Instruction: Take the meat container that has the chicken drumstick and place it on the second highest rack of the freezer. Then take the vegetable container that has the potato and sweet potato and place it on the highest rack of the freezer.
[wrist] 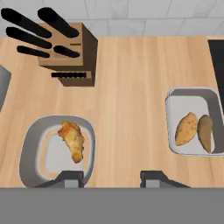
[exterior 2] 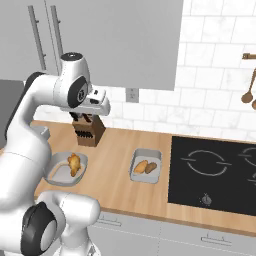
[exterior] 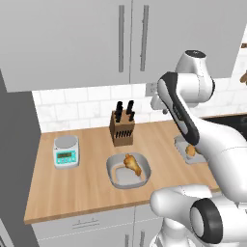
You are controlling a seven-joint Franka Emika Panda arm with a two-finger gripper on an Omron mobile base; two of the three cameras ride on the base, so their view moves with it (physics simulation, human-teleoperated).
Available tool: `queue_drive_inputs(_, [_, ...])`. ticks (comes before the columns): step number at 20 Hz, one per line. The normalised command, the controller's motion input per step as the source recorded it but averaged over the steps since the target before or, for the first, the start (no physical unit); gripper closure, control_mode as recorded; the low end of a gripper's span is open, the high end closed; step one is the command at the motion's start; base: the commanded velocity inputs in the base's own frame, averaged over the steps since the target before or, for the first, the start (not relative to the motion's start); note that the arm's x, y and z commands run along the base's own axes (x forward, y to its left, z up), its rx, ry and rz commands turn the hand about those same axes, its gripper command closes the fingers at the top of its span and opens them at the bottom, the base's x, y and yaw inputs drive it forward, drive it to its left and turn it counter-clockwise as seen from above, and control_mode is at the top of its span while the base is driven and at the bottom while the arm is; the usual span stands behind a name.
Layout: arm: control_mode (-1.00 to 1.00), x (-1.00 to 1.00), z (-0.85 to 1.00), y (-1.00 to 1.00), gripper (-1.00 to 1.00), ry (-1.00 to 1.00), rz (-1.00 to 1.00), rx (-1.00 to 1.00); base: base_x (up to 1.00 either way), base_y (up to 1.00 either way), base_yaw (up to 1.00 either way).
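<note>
risks clipping the rim of the meat container (wrist: pixel 57 151) and tipping the chicken drumstick (wrist: pixel 73 140) onto the tabletop (wrist: pixel 127 109), with jaws spread and empty above.

a wooden knife block (exterior: pixel 122 128) stands near the tiled wall, a digital kitchen scale (exterior: pixel 66 151) left, black cooktop (exterior 2: pixel 215 175) right.

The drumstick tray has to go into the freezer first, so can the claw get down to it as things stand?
Probably yes. The claw hangs open above the counter, by the right rim of the drumstick tray. Nothing lies over the tray, and the knife block stands well behind it.
</note>
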Motion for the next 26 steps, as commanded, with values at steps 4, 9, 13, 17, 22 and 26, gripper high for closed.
queue_drive_inputs(4, [-1.00,-0.52,-0.01,-0.02,-1.00,0.00,-0.02,0.00,0.00,0.00,0.00])
queue_drive_inputs(9, [-1.00,-0.76,-0.21,0.33,-1.00,0.00,-0.26,0.01,0.00,0.00,0.00])
queue_drive_inputs(13, [-1.00,-0.09,-0.17,0.74,-1.00,-0.01,-0.51,-0.01,0.00,0.00,0.00])
queue_drive_inputs(17, [-1.00,0.00,-0.17,0.21,-1.00,0.00,-0.57,0.07,0.00,0.00,0.00])
queue_drive_inputs(22, [-1.00,0.00,-0.08,0.02,-1.00,-0.01,-0.57,0.18,0.00,0.00,0.00])
queue_drive_inputs(26, [-1.00,0.00,-0.17,0.10,-1.00,0.00,-0.52,0.14,0.00,0.00,0.00])
